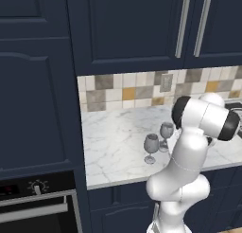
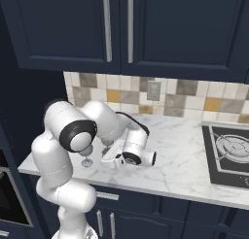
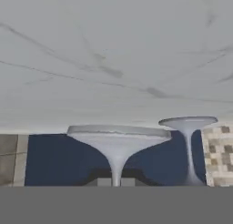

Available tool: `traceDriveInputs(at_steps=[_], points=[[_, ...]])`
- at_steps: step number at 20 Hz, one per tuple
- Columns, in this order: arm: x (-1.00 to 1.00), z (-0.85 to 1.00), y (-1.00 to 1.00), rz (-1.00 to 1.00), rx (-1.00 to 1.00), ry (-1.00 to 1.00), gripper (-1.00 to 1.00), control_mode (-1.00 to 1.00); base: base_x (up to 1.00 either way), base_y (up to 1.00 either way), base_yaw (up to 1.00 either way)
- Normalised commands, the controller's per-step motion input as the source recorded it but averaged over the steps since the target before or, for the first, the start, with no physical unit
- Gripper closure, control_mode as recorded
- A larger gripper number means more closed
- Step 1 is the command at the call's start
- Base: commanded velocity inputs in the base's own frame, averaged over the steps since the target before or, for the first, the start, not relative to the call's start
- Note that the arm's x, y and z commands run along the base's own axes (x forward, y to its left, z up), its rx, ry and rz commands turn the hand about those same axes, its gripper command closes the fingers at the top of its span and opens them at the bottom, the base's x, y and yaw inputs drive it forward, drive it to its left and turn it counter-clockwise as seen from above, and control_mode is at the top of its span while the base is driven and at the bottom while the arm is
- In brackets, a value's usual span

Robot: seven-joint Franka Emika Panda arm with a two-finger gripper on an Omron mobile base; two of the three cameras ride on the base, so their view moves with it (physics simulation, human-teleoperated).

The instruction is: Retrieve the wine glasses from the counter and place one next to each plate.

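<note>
Two clear greyish wine glasses stand close together on the white marble counter (image 1: 113, 142). One wine glass (image 1: 151, 147) is nearer the front edge; the other wine glass (image 1: 166, 131) is behind it, beside my arm. In the hand view, which is rolled upside down, the near glass's foot (image 3: 119, 132) and stem run down between the fingertips, and my gripper (image 3: 116, 182) is shut on that stem. The second glass (image 3: 188, 127) stands apart further off. My gripper (image 2: 107, 159) reaches in low from the right, just over the counter (image 2: 185, 160). The plates are out of view.
A dark stovetop (image 2: 228, 150) is set into the counter on the right. A beige and brown tile wall (image 1: 127, 92) with an outlet backs the counter under navy wall cabinets (image 2: 121, 29). An oven (image 1: 38, 208) sits low on the left.
</note>
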Motion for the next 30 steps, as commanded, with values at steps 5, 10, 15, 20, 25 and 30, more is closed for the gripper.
traceDriveInputs(at_steps=[5,10,15,20,25,30], points=[[-0.43,0.66,0.01,0.0,-0.11,-0.12,1.0,-1.0,0.0,0.0,0.0],[-0.55,0.8,0.0,0.0,-0.07,-0.1,1.0,-1.0,0.0,0.0,0.0],[-0.71,0.7,0.09,-0.03,-0.08,0.0,1.0,-1.0,0.0,0.0,0.0],[-0.65,0.67,0.2,-0.14,-0.12,0.0,1.0,-1.0,0.0,0.0,0.0],[-0.61,0.53,0.4,-0.15,-0.13,0.0,1.0,-1.0,0.0,0.0,0.0],[-0.51,0.65,0.28,-0.09,-0.11,0.0,1.0,-1.0,0.0,0.0,0.0]])
